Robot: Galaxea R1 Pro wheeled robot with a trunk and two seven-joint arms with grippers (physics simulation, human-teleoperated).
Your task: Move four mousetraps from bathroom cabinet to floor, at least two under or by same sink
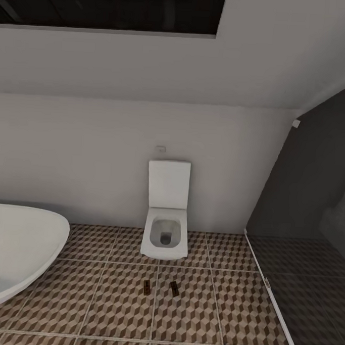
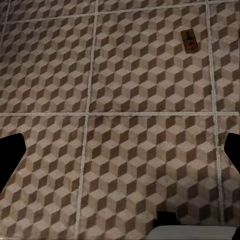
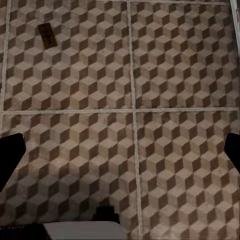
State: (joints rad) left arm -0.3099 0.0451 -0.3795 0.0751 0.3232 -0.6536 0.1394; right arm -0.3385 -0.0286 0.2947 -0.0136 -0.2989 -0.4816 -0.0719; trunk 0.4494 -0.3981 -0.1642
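Two mousetraps lie flat on the bathroom floor in front of the white toilet, one to the left of the other, a small gap between them. In the left wrist view a mousetrap rests on the tiles well ahead of my left gripper, which is open and empty. In the right wrist view a mousetrap likewise lies far ahead of my right gripper, open with nothing between its fingers. The cabinet and the bathroom sink are out of view.
A white toilet stands against the far wall. The white bathtub curves in at the left. A dark glass partition with a pale floor rail closes off the right side. Patterned tiles stretch between them.
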